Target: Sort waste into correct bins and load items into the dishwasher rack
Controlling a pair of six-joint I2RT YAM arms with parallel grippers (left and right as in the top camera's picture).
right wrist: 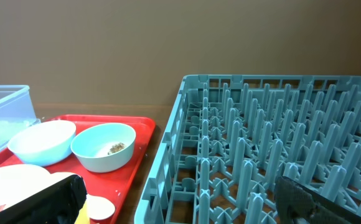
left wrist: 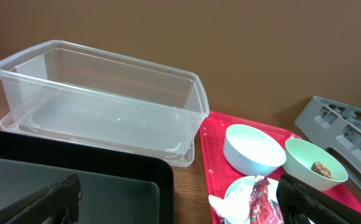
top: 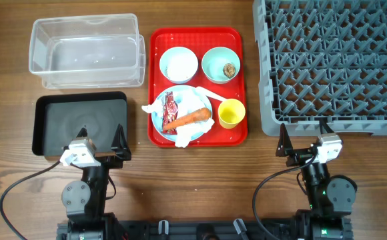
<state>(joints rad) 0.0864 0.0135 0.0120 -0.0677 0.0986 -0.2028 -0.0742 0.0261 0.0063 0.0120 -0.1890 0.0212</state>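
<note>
**Overhead view, read left to right.** At far left, towards the rear, the clear tub (top: 87, 53) stands upright on the wooden table (top: 200, 180). Just in front of it lies the shallower black tray (top: 80, 120).

The left gripper (top: 101, 138) is at the near edge of the black tray, with its fingers (left wrist: 43, 199) spread wide and gripping nothing. In the left wrist view one finger sits at each lower corner, with the tub and tray ahead.

At centre, the red serving tray (top: 197, 31) lies just right of both bins and carries all the dishes and waste.
- **Rear half:** the whitish-blue bowl (top: 179, 65) and the mint-green bowl (top: 217, 60) stand side by side. The first has a white interior in which single grains cannot be resolved. The second contains a small brown lump (top: 229, 69).
- **Front half:** the light-blue plate (top: 188, 100) bears a red-brown snack wrapper (top: 171, 107) and an orange carrot (top: 188, 119) lying beside it. Crumpled white tissue (top: 188, 135) overhangs the plate's near rim.
- **Beside the plate:** the yellow cup (top: 231, 113) stands upright at the plate's right edge. Whether the two touch cannot be told.

At right is the grey dishwasher rack (top: 333, 60), with its pegs upright, set just apart from the red tray.

The right gripper (top: 304, 137) is in front of the rack's near left corner. Its fingers are parted wide and hold nothing, and the right wrist view shows the rack between them
</note>
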